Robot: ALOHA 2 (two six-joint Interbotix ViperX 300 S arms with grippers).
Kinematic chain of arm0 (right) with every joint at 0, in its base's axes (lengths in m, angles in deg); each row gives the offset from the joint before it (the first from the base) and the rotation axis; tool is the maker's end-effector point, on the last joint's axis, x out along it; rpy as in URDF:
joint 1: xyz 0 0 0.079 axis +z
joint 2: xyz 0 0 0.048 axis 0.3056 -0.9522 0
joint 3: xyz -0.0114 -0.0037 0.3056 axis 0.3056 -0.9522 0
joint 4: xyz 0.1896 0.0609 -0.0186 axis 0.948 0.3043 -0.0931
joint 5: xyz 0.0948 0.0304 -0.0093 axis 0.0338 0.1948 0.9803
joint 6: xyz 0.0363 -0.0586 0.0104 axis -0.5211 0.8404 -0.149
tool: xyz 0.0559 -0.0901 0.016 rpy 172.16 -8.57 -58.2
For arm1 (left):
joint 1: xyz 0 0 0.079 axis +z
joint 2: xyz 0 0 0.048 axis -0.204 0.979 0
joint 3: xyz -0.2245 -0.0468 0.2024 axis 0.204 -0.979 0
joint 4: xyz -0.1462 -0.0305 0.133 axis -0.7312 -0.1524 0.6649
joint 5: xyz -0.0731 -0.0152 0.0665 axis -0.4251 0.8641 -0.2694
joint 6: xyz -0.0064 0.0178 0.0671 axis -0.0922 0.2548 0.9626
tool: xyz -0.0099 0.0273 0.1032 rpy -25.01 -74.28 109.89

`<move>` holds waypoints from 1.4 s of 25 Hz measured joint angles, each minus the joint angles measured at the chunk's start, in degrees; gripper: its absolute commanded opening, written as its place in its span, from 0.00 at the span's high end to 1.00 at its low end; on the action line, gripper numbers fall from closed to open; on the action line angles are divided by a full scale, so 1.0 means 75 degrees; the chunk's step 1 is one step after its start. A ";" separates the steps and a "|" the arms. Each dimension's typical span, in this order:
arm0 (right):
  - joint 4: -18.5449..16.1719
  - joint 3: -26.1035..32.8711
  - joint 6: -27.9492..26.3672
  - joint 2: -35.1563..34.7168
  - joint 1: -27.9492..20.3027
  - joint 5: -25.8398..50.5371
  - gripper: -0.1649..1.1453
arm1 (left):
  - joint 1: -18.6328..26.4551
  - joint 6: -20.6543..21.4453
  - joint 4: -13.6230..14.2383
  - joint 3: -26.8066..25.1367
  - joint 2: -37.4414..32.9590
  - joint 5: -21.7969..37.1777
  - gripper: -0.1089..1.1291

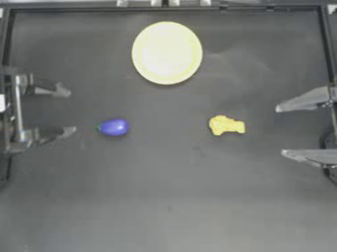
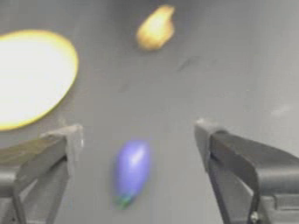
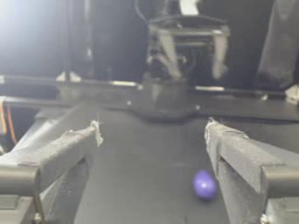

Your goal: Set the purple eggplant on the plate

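The purple eggplant [image 1: 114, 127] lies on the dark table left of centre, its green tip toward the left arm. My left gripper [image 1: 66, 110] stands open at the left edge, a short way from the eggplant, which shows between and ahead of its jaws in the left wrist view [image 2: 131, 171]. The pale yellow plate [image 1: 166, 52] rests at the back centre and is seen again in the left wrist view [image 2: 29, 78]. My right gripper [image 1: 283, 131] is open at the right edge, holding nothing. The eggplant [image 3: 203, 184] is far ahead of it.
A lumpy yellow item [image 1: 226, 125] lies right of centre, between the eggplant and the right gripper; it appears too in the left wrist view [image 2: 155, 29]. The table's raised rim [image 1: 164, 7] runs along the back.
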 measured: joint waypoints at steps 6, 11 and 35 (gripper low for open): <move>0.0023 0.0000 -0.0012 0.0000 0.0000 0.0000 0.11 | 0.0223 0.0586 0.0129 0.0691 0.1547 0.0820 0.08; 0.0070 0.0000 -0.0012 0.0000 0.0000 0.0000 0.11 | 0.0316 0.1008 0.0141 0.1207 0.2684 0.1020 0.08; 0.0094 -0.0012 -0.0035 -0.0023 0.0000 0.0000 0.11 | 0.0387 0.1148 0.0047 0.1898 0.5625 0.0422 0.08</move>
